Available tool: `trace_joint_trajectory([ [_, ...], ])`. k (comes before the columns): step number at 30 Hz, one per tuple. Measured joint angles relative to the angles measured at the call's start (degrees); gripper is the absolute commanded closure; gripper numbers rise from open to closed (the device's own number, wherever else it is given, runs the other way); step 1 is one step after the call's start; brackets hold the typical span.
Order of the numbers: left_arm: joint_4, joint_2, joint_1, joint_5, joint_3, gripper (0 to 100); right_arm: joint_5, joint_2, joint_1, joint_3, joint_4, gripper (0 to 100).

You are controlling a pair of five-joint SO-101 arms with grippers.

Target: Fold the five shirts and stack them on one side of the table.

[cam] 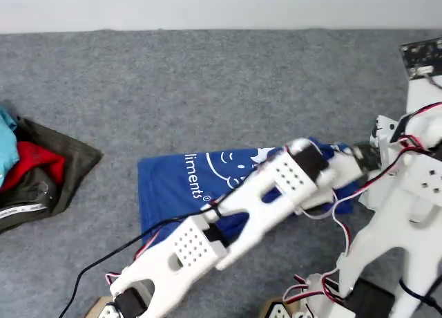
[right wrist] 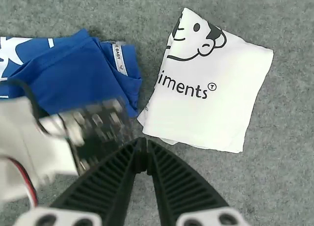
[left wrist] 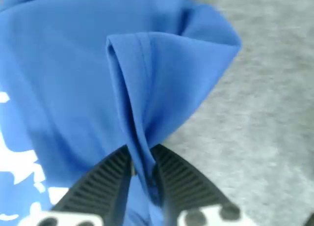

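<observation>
Firmly clamped on a soft pleat of the blue shirt (left wrist: 73,88) with ribbed black fingers (left wrist: 105,179) (left gripper (left wrist: 142,169), arm stretched diagonally across the cloth). Spread mid-table on the nubby grey table cover (cam: 242,90), just beside a square-folded white shirt (right wrist: 211,83). Open cover beyond; crumpled pile (cam: 34,173) well apart at one edge. Right gripper (right wrist: 141,152) pressed shut on nothing, above the gap between both shirts.

The left arm (cam: 186,245) is white plastic, its links pierced by grids of small holes, with a black cable trailing along it. The right arm (cam: 394,214) is white too, looped with red, white and black wires. The left gripper (left wrist: 141,155) and right gripper (right wrist: 141,146) have black ribbed fingers (left wrist: 105,179) on white bases.
</observation>
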Motion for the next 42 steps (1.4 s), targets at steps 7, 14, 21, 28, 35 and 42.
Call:
trace_joint_trajectory([
  [7,-3.2,0.2,-3.0,0.0,0.0,98,0.0,0.0,0.0,0.0,0.0,98.7],
  [14,-3.3,3.8,-3.8,0.0,-0.1,98,0.0,0.0,0.0,0.0,0.0,98.7],
  [21,-1.0,3.8,-3.8,0.0,-4.7,97,0.0,0.0,0.0,0.0,0.0,98.7],
  [28,0.3,3.8,-5.2,0.2,-10.5,83,2.4,0.0,0.0,0.0,0.0,98.7],
  [35,0.3,4.2,-7.8,0.2,-10.8,82,5.2,0.0,0.0,0.0,0.0,98.7],
  [42,0.3,6.9,-10.2,0.2,-10.8,82,5.2,0.0,0.0,0.0,0.0,98.7],
])
